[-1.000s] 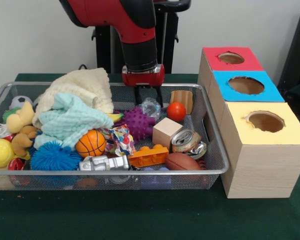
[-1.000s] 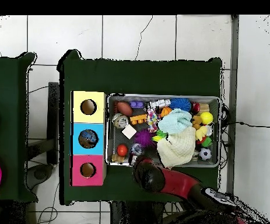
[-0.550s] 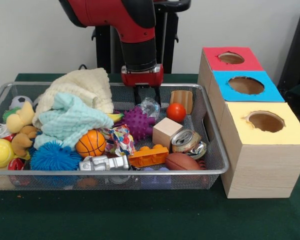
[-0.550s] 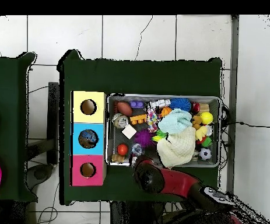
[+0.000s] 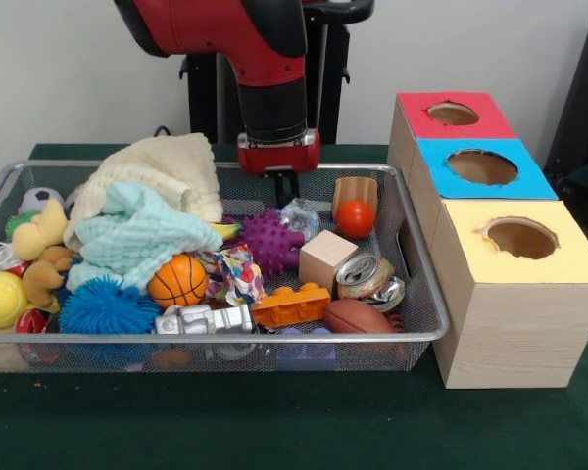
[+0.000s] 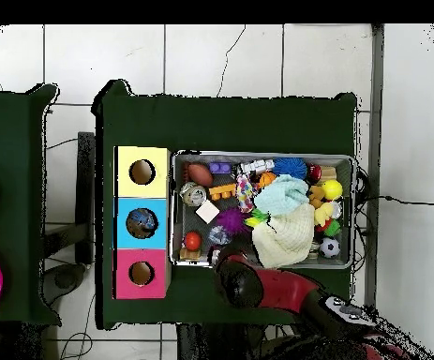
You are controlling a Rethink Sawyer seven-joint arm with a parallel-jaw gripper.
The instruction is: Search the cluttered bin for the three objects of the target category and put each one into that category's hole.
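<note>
My gripper (image 5: pixel 287 199) hangs over the back middle of the wire bin (image 5: pixel 216 336), its fingers drawn together on the top of a crumpled clear wrapper (image 5: pixel 301 217). A red ball (image 5: pixel 354 217) rests just right of the wrapper, in front of a wooden cup (image 5: pixel 358 190). A purple spiky ball (image 5: pixel 268 241) sits just left of it. In the overhead view the arm (image 6: pixel 239 281) covers the gripper, and the red ball (image 6: pixel 193 241) and wrapper (image 6: pixel 218 236) lie beside it. Three boxes with holes stand beside the bin: red (image 5: pixel 454 115), blue (image 5: pixel 482 167), yellow (image 5: pixel 521 238).
The bin also holds a wooden cube (image 5: pixel 326 258), a crushed can (image 5: pixel 367 277), a brown football (image 5: pixel 359 316), an orange brick (image 5: pixel 290 305), a small basketball (image 5: pixel 178 281), a blue spiky ball (image 5: pixel 106 307), cloths (image 5: pixel 152 211) and plush toys (image 5: pixel 39 250).
The fingers have gone from spread apart to drawn together over the wrapper. The wrapper and the red ball have shifted slightly to the right.
</note>
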